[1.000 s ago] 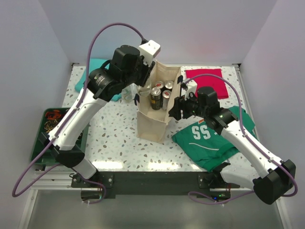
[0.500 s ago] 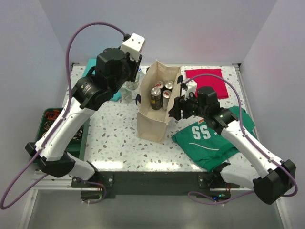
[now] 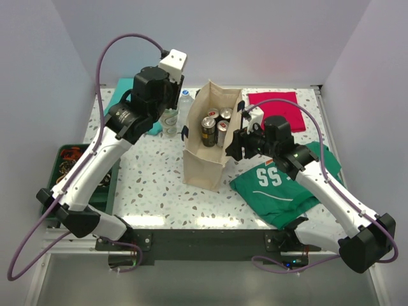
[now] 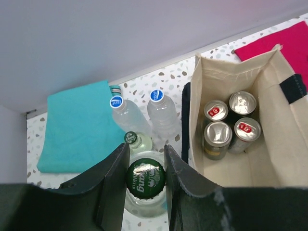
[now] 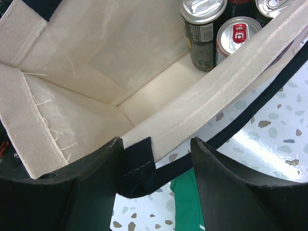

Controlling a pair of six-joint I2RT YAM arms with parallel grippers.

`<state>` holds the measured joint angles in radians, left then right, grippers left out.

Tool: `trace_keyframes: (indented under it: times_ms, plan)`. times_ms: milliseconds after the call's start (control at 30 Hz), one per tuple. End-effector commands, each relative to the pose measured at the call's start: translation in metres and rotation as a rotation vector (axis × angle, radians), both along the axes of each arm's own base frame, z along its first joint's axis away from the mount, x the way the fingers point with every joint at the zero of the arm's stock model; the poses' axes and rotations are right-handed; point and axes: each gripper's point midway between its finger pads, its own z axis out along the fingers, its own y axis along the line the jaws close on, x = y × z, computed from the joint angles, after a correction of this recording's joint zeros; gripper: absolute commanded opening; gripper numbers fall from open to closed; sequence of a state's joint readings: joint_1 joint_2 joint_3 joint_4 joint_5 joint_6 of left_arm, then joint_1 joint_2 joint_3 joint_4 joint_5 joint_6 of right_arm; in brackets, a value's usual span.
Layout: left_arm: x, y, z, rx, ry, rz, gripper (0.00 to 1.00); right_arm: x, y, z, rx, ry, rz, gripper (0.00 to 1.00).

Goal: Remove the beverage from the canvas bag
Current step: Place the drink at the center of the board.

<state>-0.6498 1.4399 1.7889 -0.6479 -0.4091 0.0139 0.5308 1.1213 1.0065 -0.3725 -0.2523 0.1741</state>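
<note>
The canvas bag (image 3: 204, 162) stands upright mid-table with its mouth open. Several beverage cans (image 3: 215, 124) (image 4: 226, 125) (image 5: 211, 29) stand in its far end. My left gripper (image 3: 169, 102) (image 4: 147, 161) is just left of the bag and above the table. It is shut on the neck of a clear glass bottle with a green cap (image 4: 146, 176). My right gripper (image 3: 237, 143) (image 5: 156, 144) is open and straddles the bag's right rim (image 5: 231, 72). Its left finger rests against the navy strap patch (image 5: 139, 161). Its right finger is outside the bag, clear of the fabric.
Two blue-capped plastic water bottles (image 4: 117, 102) (image 4: 157, 96) and a small green-capped bottle (image 4: 131, 138) stand left of the bag beside a teal cloth (image 4: 77, 130). A magenta cloth (image 3: 274, 108) and a green jersey (image 3: 287, 182) lie to the right. A green bin (image 3: 64, 185) sits at the left edge.
My left arm has swung left, from over the bag's left rim to the spot beside the standing bottles, with the glass bottle in its grip. The right arm has not moved.
</note>
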Motion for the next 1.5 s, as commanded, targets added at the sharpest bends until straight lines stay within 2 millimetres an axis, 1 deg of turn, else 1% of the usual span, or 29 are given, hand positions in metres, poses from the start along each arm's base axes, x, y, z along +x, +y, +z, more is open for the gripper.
trace_keyframes:
  times_ms: [0, 67, 133, 167, 200, 233, 267, 333, 367, 433, 467, 500, 567, 633, 667, 733, 767, 800, 833, 900, 933, 1000, 1033, 1100, 1133, 1200, 1233, 1300, 1467]
  plan:
    - [0.022, 0.007, 0.037, -0.161, -0.146, 0.017, 0.00, 0.000, 0.004, 0.010, 0.025, -0.026, 0.011, 0.62]
    - [0.026, 0.006, 0.024, -0.153, -0.126, 0.011, 0.00, 0.001, 0.004, 0.011, 0.025, -0.029, 0.011, 0.62]
    - [0.030, 0.002, 0.020, -0.160, -0.135, 0.001, 0.00, 0.001, 0.004, 0.010, 0.022, -0.025, 0.012, 0.62]
    - [0.032, 0.001, 0.010, -0.153, -0.121, 0.000, 0.00, 0.002, 0.005, 0.010, 0.022, -0.023, 0.012, 0.62]
    - [0.034, 0.000, 0.010, -0.160, -0.131, -0.002, 0.00, 0.002, 0.006, 0.010, 0.023, -0.022, 0.016, 0.62]
    - [0.035, -0.001, 0.007, -0.162, -0.129, -0.006, 0.00, 0.002, 0.006, 0.010, 0.025, -0.019, 0.018, 0.62]
    - [0.037, -0.002, -0.002, -0.158, -0.116, -0.008, 0.00, 0.002, 0.007, 0.009, 0.024, -0.016, 0.018, 0.62]
    - [0.040, -0.006, -0.007, -0.171, -0.121, -0.022, 0.00, 0.003, 0.008, 0.009, 0.025, -0.014, 0.022, 0.62]
    - [0.042, -0.006, -0.016, -0.170, -0.111, -0.021, 0.00, 0.003, 0.008, 0.010, 0.027, -0.016, 0.024, 0.62]
    - [0.047, -0.007, -0.019, -0.182, -0.118, -0.020, 0.00, 0.003, 0.009, 0.010, 0.026, -0.013, 0.025, 0.62]
    - [0.050, -0.007, -0.029, -0.182, -0.103, -0.016, 0.00, 0.003, 0.009, 0.010, 0.026, -0.013, 0.025, 0.62]
    - [0.053, -0.008, -0.030, -0.191, -0.116, -0.015, 0.00, 0.003, 0.008, 0.010, 0.024, -0.013, 0.026, 0.62]
    - [0.059, -0.009, -0.046, -0.202, -0.090, -0.020, 0.00, 0.003, 0.008, 0.009, 0.023, -0.012, 0.023, 0.62]
    - [0.064, -0.011, -0.051, -0.220, -0.100, -0.019, 0.00, 0.003, 0.007, 0.009, 0.019, -0.014, 0.022, 0.62]
    - [0.067, -0.010, -0.064, -0.220, -0.087, -0.015, 0.00, 0.003, 0.007, 0.009, 0.017, -0.013, 0.019, 0.62]
    - [0.072, -0.012, -0.067, -0.235, -0.098, -0.016, 0.00, 0.004, 0.006, 0.008, 0.012, -0.011, 0.019, 0.62]
    - [0.073, -0.012, -0.079, -0.225, -0.079, -0.016, 0.00, 0.004, 0.006, 0.007, 0.008, -0.008, 0.016, 0.62]
    - [0.077, -0.015, -0.071, -0.247, -0.115, -0.020, 0.00, 0.004, 0.006, 0.008, 0.008, -0.010, 0.018, 0.62]
    - [0.081, -0.018, -0.079, -0.242, -0.104, -0.024, 0.00, 0.004, 0.006, 0.006, 0.005, -0.007, 0.016, 0.62]
    - [0.086, -0.019, -0.084, -0.244, -0.100, -0.023, 0.00, 0.005, 0.007, 0.005, 0.006, -0.004, 0.018, 0.62]
    - [0.089, -0.020, -0.093, -0.242, -0.085, -0.022, 0.00, 0.005, 0.007, 0.005, 0.006, -0.006, 0.018, 0.62]
    - [0.092, -0.022, -0.095, -0.254, -0.099, -0.023, 0.00, 0.006, 0.008, 0.003, 0.003, 0.001, 0.018, 0.62]
    - [0.093, -0.023, -0.101, -0.254, -0.091, -0.026, 0.00, 0.006, 0.007, 0.003, 0.003, -0.001, 0.018, 0.62]
    - [0.095, -0.025, -0.100, -0.265, -0.104, -0.028, 0.00, 0.006, 0.008, 0.001, 0.000, 0.004, 0.018, 0.62]
    - [0.098, -0.024, -0.106, -0.261, -0.099, -0.017, 0.00, 0.006, 0.008, 0.001, -0.001, 0.005, 0.018, 0.62]
    - [0.100, -0.022, -0.105, -0.273, -0.129, -0.002, 0.00, 0.006, 0.008, 0.000, -0.002, 0.007, 0.018, 0.62]
    - [0.100, -0.020, -0.114, -0.272, -0.129, 0.004, 0.00, 0.006, 0.008, 0.000, -0.004, 0.007, 0.019, 0.62]
    - [0.103, -0.021, -0.114, -0.278, -0.141, 0.005, 0.00, 0.006, 0.006, -0.001, -0.007, 0.006, 0.016, 0.62]
    - [0.113, -0.026, -0.132, -0.265, -0.118, 0.005, 0.00, 0.005, 0.006, -0.003, -0.013, 0.011, 0.016, 0.62]
